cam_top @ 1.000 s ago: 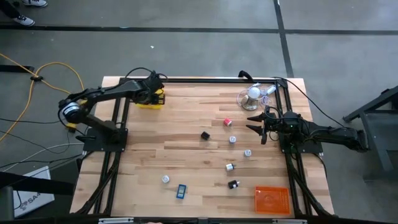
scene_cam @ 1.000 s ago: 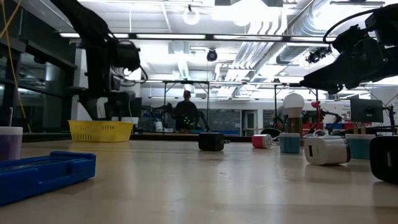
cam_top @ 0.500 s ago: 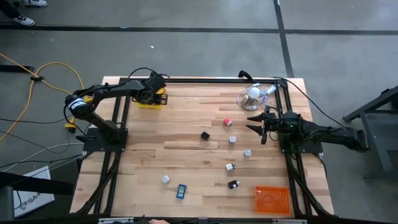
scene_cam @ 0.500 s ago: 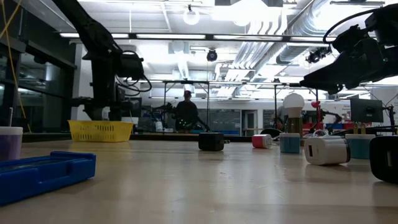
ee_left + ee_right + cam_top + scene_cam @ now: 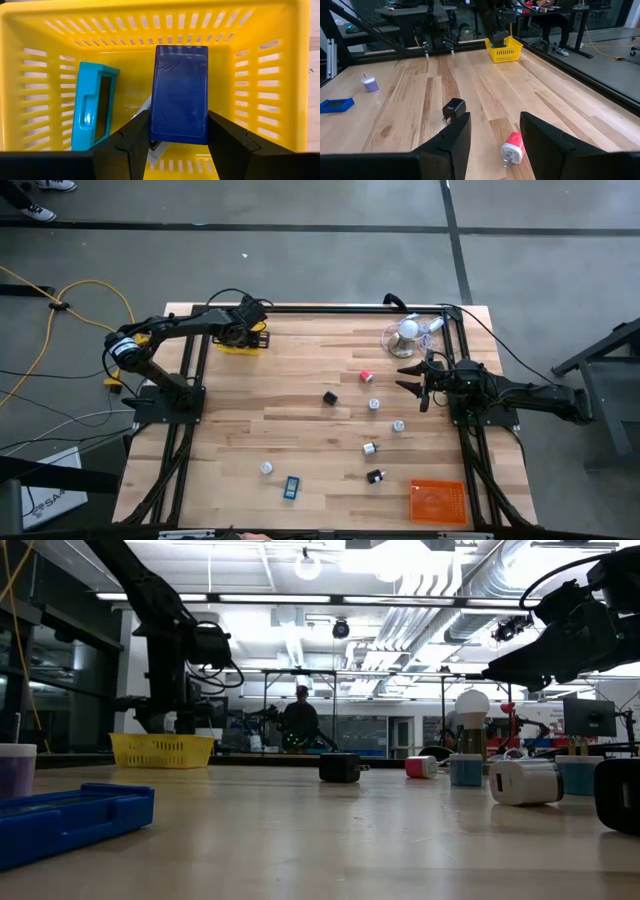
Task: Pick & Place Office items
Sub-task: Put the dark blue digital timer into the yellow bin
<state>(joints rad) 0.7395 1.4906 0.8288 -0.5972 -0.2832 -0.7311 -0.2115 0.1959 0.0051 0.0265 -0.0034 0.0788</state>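
Nearest the low camera lies a flat blue case (image 5: 70,818), with a pale purple piece (image 5: 17,770) just behind it on the wooden table (image 5: 300,430). From above, that blue case (image 5: 291,487) sits toward the near edge, an orange tray (image 5: 438,502) off to its right. A black bit (image 5: 375,476) lies near the tray, and a small silver-white piece (image 5: 370,448) sits a little farther in.

Mid-table now: a black adapter (image 5: 329,398) stands alone, and a red-and-white plug (image 5: 366,377) lies beyond it. The right gripper (image 5: 414,380) hangs above the table close to the plug, fingers apart and holding nothing; through its wrist camera the plug (image 5: 512,148) shows on the boards between the two fingers (image 5: 451,134), the black adapter (image 5: 453,108) a bit farther out. Beyond that arm, in the far right corner, rests a white ball (image 5: 408,329) in a clear wiry tangle.

Across to the far left corner: the left gripper (image 5: 251,332) is over the yellow basket (image 5: 240,346). Its wrist camera looks straight down into that basket (image 5: 280,75), and a dark blue block (image 5: 179,93) sits between the fingers (image 5: 135,137). Whether the fingers actually press on the block, one cannot tell. A teal piece (image 5: 92,107) lies inside beside the block, against the basket's slotted wall, and something white (image 5: 150,150) peeks out underneath.
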